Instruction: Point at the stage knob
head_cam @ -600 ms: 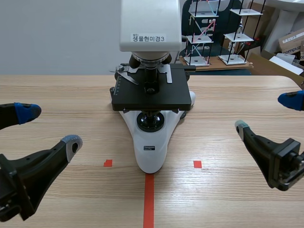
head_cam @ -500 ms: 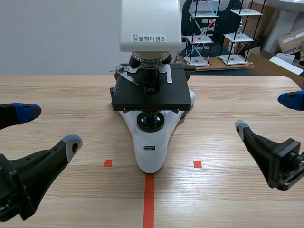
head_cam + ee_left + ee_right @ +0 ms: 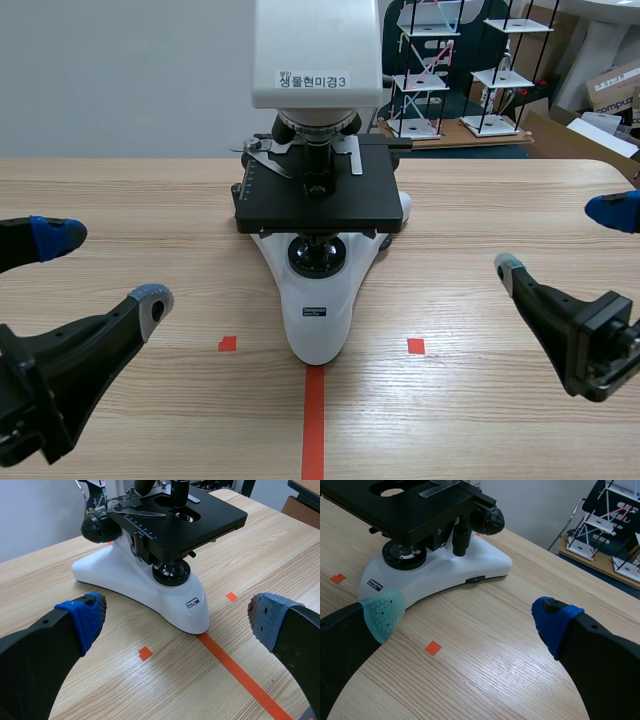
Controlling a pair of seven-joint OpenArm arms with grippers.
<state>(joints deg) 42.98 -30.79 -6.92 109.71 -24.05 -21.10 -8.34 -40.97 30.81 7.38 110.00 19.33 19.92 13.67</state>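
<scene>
Two grippers are held low over the wooden table (image 3: 480, 200), one at each side of a white microscope (image 3: 318, 320) that is set at the middle. The left gripper (image 3: 103, 268) is seen spread wide, its two padded fingers well apart, and nothing is held between them; it is placed near the microscope's base without touching it. The right gripper (image 3: 560, 240) is spread just as wide, with nothing gripped, and is placed off to the right of the base, clear of it.

A black stage (image 3: 320, 205) is carried above the white base, and a metal slide clip (image 3: 265, 155) is laid on it. The stage knob (image 3: 462, 537) is best seen in the right wrist view: a short black stem hung under the stage on the robot's right side, just beside the larger round focus knob (image 3: 493, 519). It is found ahead of the right gripper and well apart from both fingertips. In the scene view it is mostly hidden by the stage.

A printed label (image 3: 312, 80) is fixed on the microscope's head. An orange-red tape line (image 3: 314, 420) is laid on the table up to the base. A rack of small white shelves (image 3: 440, 60) is seen behind the table.
</scene>
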